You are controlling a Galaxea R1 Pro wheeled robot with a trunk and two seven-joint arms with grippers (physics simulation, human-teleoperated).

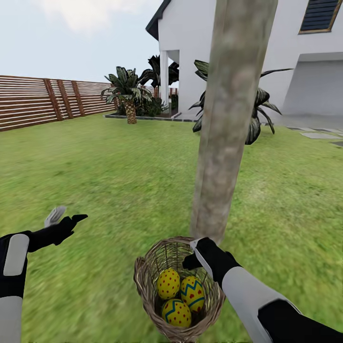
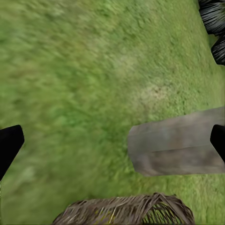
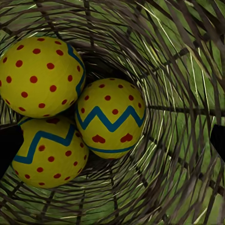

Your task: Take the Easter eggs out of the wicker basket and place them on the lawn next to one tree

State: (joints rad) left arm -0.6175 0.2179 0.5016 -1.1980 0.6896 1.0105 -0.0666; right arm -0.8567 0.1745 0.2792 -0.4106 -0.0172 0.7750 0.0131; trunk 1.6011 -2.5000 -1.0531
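Observation:
The wicker basket [image 1: 143, 281] lies tilted on the lawn [image 1: 109, 181] at the foot of the tree [image 1: 228, 119], its mouth facing me. Three Easter eggs, yellow with red dots and blue zigzags, sit inside: one [image 1: 168, 283], a second [image 1: 192, 293], a third [image 1: 176, 312]. My right gripper [image 1: 196, 252] is at the basket's far rim. In the right wrist view its dark fingertips [image 3: 9, 145] stand wide apart around the eggs [image 3: 110, 117], so the right gripper [image 3: 112, 140] is open. My left gripper [image 1: 66, 216] hangs open and empty over grass to the left. The left wrist view shows the trunk [image 2: 178, 147] and basket rim [image 2: 126, 211].
A wooden slat fence [image 1: 43, 100] bounds the lawn at the far left. A short palm [image 1: 128, 93] and dark leafy plants [image 1: 259, 109] stand before a white house [image 1: 200, 52]. Paving stones [image 1: 319, 135] lie at the far right. Open grass stretches left of the trunk.

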